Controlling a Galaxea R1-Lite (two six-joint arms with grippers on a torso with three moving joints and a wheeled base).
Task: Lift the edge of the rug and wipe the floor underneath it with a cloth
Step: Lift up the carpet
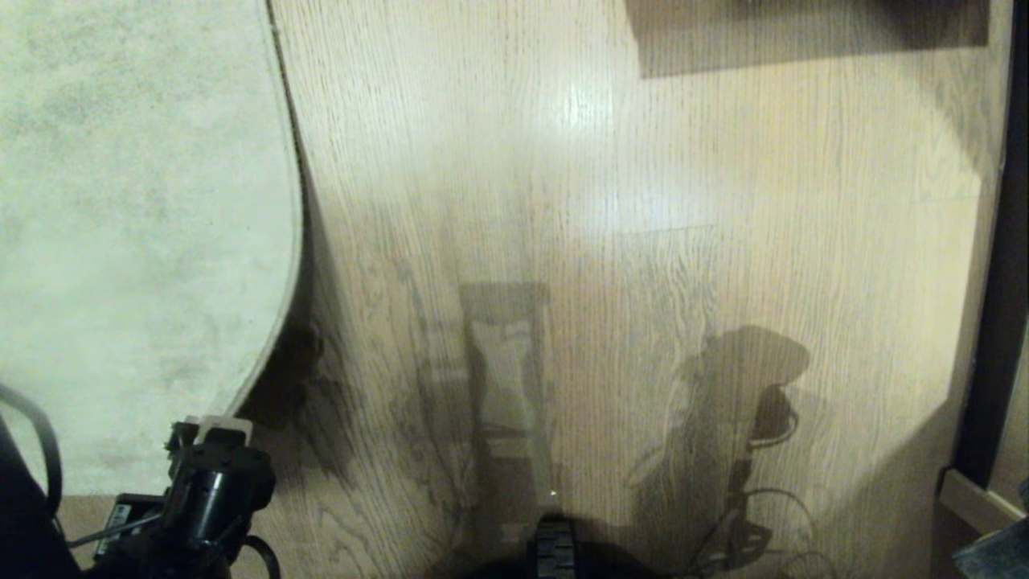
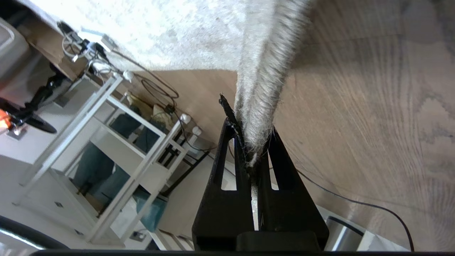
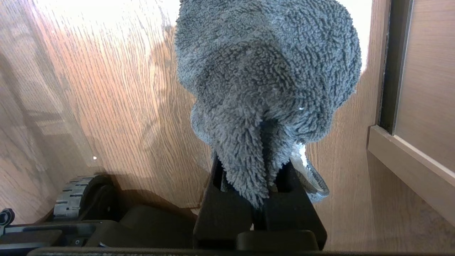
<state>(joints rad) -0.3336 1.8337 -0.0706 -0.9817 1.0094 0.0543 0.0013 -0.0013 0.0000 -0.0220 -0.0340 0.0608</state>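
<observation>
Left pincer [image 2: 254,149] low — on rug edge [image 2: 261,106]

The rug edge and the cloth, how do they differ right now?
The rug edge is pale grey-beige with short pile; the cloth is dark grey-green and fuzzy. The rug edge is pinched in the left gripper, lifted off the floor; the cloth hangs bunched from the right gripper. Both are soft and clamped between shut black fingers.

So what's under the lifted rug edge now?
Bare wood floor in dark shadow shows beneath the rug edge, pinched by the left end effector. Anything farther under the rug stays covered.
</observation>
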